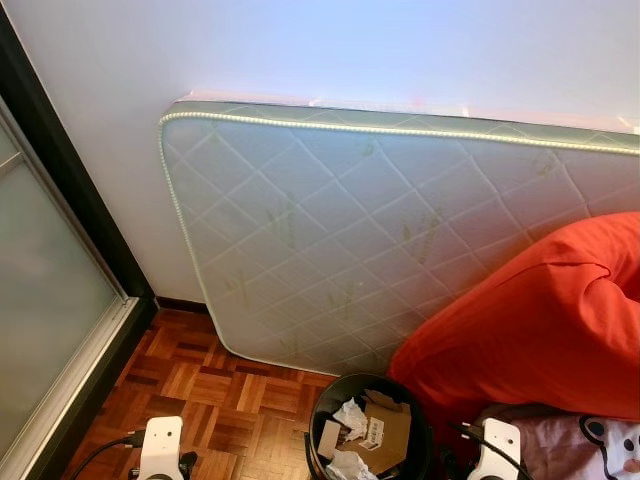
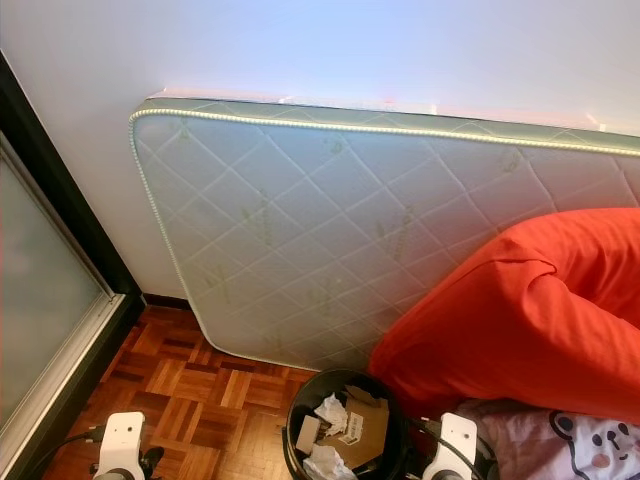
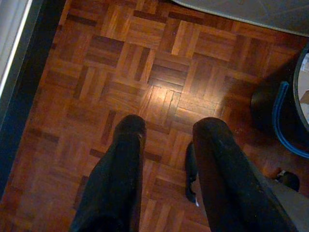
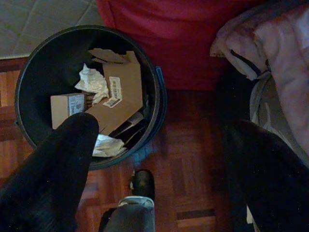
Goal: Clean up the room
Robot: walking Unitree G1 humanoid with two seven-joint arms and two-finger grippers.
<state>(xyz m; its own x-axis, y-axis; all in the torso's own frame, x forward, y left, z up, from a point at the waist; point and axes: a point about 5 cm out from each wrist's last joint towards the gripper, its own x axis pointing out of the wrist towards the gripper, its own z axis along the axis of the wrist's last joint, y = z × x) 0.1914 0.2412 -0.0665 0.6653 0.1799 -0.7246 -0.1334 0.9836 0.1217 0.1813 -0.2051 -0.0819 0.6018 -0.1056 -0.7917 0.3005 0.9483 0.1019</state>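
Leaning mattress [image 1: 330, 230] and red cushion [image 1: 540, 320] crowd the full bin [image 4: 29, 72].

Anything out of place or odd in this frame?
Yes: a mattress stands on edge, leaning against the wall rather than lying flat. The bin holds cardboard and crumpled paper; nothing has spilled onto the floor.

We see a pale grey-green mattress [image 1: 340, 230] quilted in diamonds with faint green leaf prints across the middle of the frame, against a white wall [image 1: 300, 45]. At right lies a bright orange-red cushion [image 1: 545, 320]. Lower centre stands a black bin [image 1: 322, 400] holding brown cardboard [image 4: 120, 92] and white crumpled paper [image 4: 91, 81]. The floor [image 1: 215, 385] is reddish-brown parquet in a basket-weave pattern. At lower right is pink fabric [image 1: 565, 450] with black-and-white panda faces.
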